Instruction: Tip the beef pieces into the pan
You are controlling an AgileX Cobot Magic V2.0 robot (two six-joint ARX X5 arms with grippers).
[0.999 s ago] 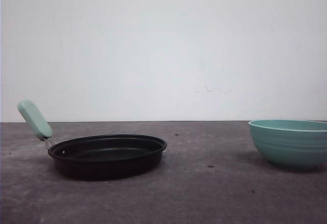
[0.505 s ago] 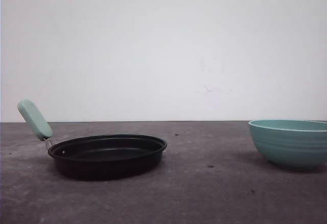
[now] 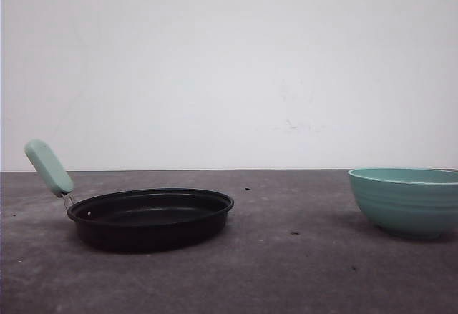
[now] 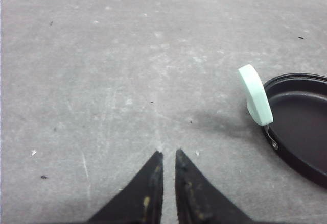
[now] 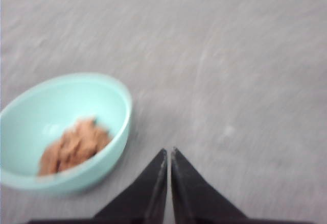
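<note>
Beef pieces [image 5: 74,146]: low heap inside the teal bowl [image 5: 61,132], lower left of the right wrist view.
Right gripper [image 5: 168,155]: fingers pressed together, empty; bowl just beside, the nearer arm.
Pan [image 3: 150,217]: empty, lower left of front view, well apart from the bowl.
Left gripper [image 4: 166,157]: closed, empty, near the pan handle [image 4: 254,101].

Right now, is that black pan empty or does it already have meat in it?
Empty. The pan shows only bare black inside. The beef pieces sit heaped in the teal bowl, which stands upright on the table.
</note>
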